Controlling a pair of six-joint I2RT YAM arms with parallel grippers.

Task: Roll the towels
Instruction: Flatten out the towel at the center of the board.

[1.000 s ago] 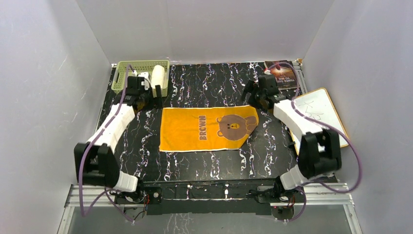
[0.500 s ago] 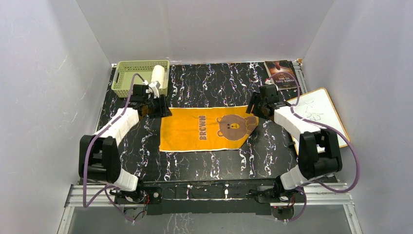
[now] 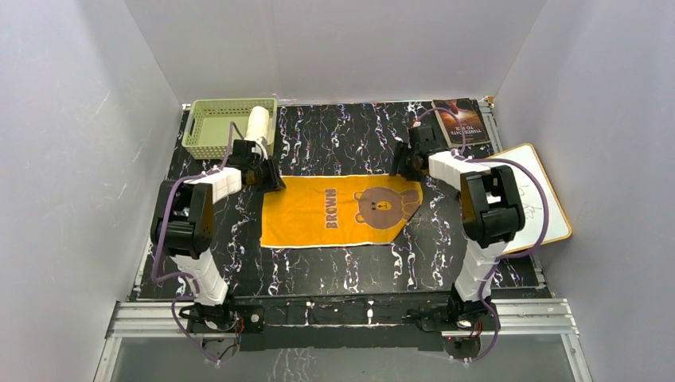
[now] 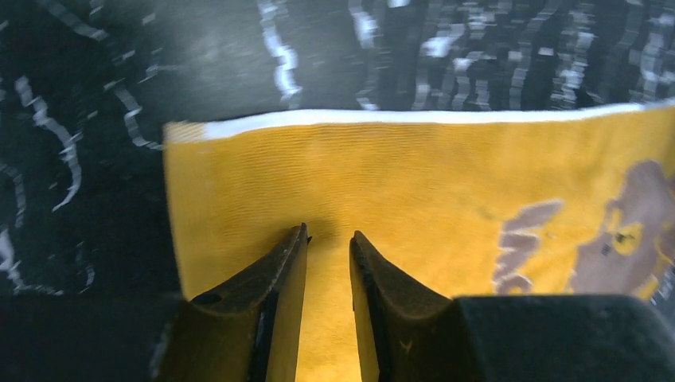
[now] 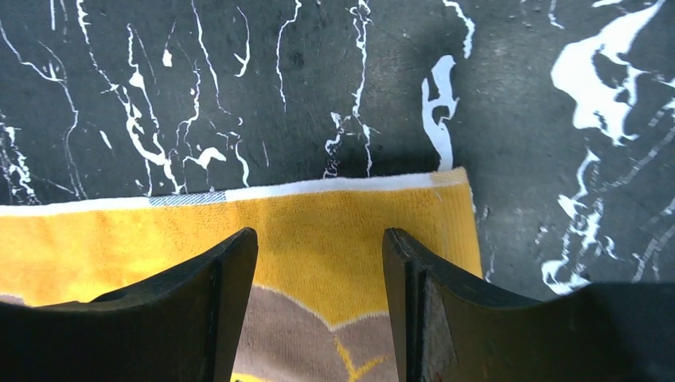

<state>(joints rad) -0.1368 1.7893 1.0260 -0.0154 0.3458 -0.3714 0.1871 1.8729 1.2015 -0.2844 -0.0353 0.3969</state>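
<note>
Orange-yellow towel (image 3: 338,211) spread flat, mid surface (image 3: 334,267); brown bear face toward its right end, "BROWN" lettering at centre; white border along the far edge; right edge runs at a slant toward the near side.

Left gripper (image 4: 328,235) at the towel's far-left corner; fingertips down on the cloth just inside the left edge; jaws stand close together with a narrow slit between; cloth looks flat under them; cannot tell whether any is pinched.

Right gripper (image 5: 320,236) over the far-right corner; jaws spread wide, one finger to each side of a strip of orange cloth and bear print; nothing gripped; whether the tips touch the cloth is not clear.

Cream-white towel (image 3: 257,122), already a roll, stands against the right end of the pale green basket (image 3: 191,131) at the far-left corner of the surface, well apart from the orange one.

Surface black with white marbling; dark booklet (image 3: 460,119) at its far-right corner; whiteboard (image 3: 529,171) off the right edge, partly behind the right arm.
</note>
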